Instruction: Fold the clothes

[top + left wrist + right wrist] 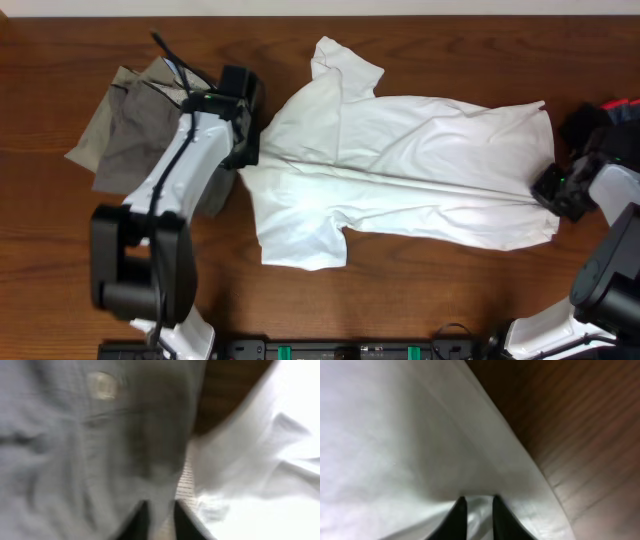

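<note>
The white T-shirt (420, 170) lies spread sideways on the wooden table (450, 50), neck to the left and hem to the right. My left gripper (245, 150) is at its neck edge, next to the crumpled grey-khaki trousers (130, 130). The blurred left wrist view shows the trousers (75, 460) with a button (102, 385), the shirt (260, 485), and the fingers (160, 516) close together on cloth. My right gripper (553, 190) is at the hem; in its wrist view the fingers (477, 510) are opening at the white shirt (395, 435).
A dark bundle with some red (605, 115) lies at the far right edge behind the right arm. Bare wood (580, 420) runs beside the shirt's hem. The left arm (180, 170) lies over the trousers.
</note>
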Available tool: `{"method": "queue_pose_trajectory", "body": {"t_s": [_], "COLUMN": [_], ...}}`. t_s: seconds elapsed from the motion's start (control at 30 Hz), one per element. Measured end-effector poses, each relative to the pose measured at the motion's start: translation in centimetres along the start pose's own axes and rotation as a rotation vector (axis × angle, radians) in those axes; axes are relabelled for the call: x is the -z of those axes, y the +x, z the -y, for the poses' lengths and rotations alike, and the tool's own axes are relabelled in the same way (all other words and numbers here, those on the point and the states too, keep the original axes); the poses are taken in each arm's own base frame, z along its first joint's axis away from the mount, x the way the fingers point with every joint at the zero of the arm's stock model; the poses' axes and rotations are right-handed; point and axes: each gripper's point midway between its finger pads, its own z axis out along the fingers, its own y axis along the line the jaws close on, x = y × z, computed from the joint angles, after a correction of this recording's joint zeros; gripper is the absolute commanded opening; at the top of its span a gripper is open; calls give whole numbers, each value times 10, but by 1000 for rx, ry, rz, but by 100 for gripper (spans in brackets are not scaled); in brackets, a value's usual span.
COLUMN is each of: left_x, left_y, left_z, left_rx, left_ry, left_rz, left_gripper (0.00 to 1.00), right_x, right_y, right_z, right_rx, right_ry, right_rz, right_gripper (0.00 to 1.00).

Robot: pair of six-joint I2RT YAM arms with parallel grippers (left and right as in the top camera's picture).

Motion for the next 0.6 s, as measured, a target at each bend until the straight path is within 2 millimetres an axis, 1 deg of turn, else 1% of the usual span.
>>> {"method": "queue_pose_trajectory", "body": {"t_s": [0.07,0.13,0.17,0.23,0.27,0.33,0.4,0.43,0.5,0.53,0.57,0.6], "left_x": [16,34,42,57,63,69,70,71,68,66,64,63], "left_y": [-6,-14,-18,-26,-30,-40,-50,-54,-60,-63,-64,-65], "left_z": [-6,-9,-10,-9,-6,5,21,29,48,61,72,81], "left_rx": [19,41,48,58,59,37,-7,-28,-87,-123,-157,-184], "left_ry": [5,22,32,59,83,147,227,262,340,382,419,447], "left_rz": [50,105,134,187,213,256,288,301,320,327,333,338], "left_gripper": [38,38,38,38,35,32,27,25,19,19,14,12], "right_x": [9,26,34,56,68,81,84,82,75,73,67,60], "right_y": [-7,-18,-23,-37,-43,-48,-47,-46,-47,-48,-51,-54], "right_z": [-7,-23,-32,-51,-60,-75,-90,-97,-115,-119,-126,-131], "right_rx": [24,68,88,128,149,185,228,249,290,298,311,320], "right_ry": [-54,-134,-170,-253,-294,-347,-380,-390,-408,-414,-422,-429], "right_rz": [20,68,96,165,198,234,245,248,261,269,277,285], "right_gripper": [31,34,34,32,31,28,19,16,11,11,10,7]}}
